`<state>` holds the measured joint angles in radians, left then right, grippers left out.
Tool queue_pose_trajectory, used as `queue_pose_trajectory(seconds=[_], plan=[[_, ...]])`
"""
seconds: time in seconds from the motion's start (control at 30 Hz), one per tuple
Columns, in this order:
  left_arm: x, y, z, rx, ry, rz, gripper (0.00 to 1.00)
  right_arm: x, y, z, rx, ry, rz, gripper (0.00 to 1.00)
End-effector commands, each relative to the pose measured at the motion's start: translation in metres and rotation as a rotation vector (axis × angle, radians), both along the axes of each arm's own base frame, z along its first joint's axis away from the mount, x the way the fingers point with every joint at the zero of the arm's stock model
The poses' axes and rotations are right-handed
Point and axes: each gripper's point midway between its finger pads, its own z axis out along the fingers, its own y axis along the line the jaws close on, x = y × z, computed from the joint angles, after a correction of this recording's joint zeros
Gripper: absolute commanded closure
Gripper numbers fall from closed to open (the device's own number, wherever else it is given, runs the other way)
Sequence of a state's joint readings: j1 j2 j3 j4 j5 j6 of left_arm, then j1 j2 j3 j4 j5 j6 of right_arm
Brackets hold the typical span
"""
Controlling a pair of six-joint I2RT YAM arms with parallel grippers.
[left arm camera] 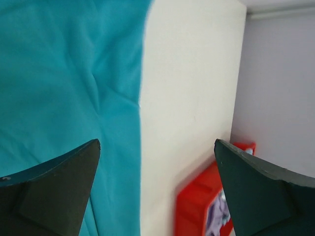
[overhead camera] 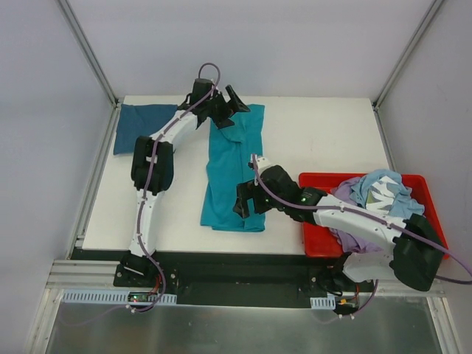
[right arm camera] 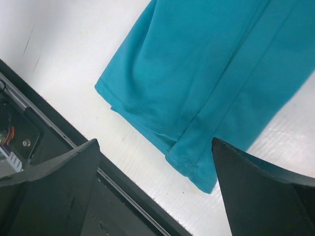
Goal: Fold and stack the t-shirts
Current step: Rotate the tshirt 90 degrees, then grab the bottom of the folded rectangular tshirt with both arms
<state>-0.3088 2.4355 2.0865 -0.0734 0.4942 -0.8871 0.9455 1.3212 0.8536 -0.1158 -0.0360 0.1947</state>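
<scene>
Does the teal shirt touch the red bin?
Apart. The top view shows bare white table between the teal shirt and the red bin.

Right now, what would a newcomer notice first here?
A teal t-shirt lies in a long strip down the middle, the left tool open at its far end, the right tool open at its near hem. A red bin of crumpled clothes sits on the right.
</scene>
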Motion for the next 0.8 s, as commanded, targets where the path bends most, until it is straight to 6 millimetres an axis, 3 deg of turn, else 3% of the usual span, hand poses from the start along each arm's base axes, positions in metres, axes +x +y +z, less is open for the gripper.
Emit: queue_pose_trajectory(seconds=[0.0, 0.07, 0.13, 0.27, 0.3, 0.37, 0.43, 0.6, 0.77], plan=[[-0.068, -0.007, 0.113, -0.004, -0.223, -0.178, 0.01, 0.008, -0.021, 0.015, -0.001, -0.079, -0.096, 0.02], [-0.101, 0.001, 0.110, 0.012, -0.202, -0.224, 0.01, 0.006, -0.032, 0.015, -0.015, -0.081, -0.122, 0.02], [-0.139, 0.016, 0.093, 0.047, -0.148, -0.228, 0.01, 0.005, -0.046, 0.009, -0.041, -0.085, -0.160, 0.02], [-0.219, 0.051, 0.040, 0.193, -0.068, -0.187, 0.01, 0.002, -0.069, -0.003, -0.093, -0.095, -0.208, 0.01], [-0.238, 0.057, 0.038, 0.213, -0.075, -0.185, 0.01, 0.001, -0.071, -0.003, -0.098, -0.095, -0.210, 0.01], [-0.276, 0.071, 0.005, 0.247, 0.000, -0.179, 0.01, 0.000, -0.074, -0.007, -0.107, -0.091, -0.211, 0.01], [-0.305, 0.080, -0.015, 0.255, 0.054, -0.186, 0.02, -0.001, -0.073, -0.010, -0.110, -0.077, -0.205, 0.01], [-0.360, 0.094, -0.056, 0.233, 0.209, -0.184, 0.18, -0.005, -0.076, -0.030, -0.153, -0.012, -0.234, 0.02], [-0.368, 0.109, -0.074, 0.290, 0.235, -0.125, 0.30, -0.005, -0.071, -0.034, -0.119, -0.005, -0.234, 0.02]])
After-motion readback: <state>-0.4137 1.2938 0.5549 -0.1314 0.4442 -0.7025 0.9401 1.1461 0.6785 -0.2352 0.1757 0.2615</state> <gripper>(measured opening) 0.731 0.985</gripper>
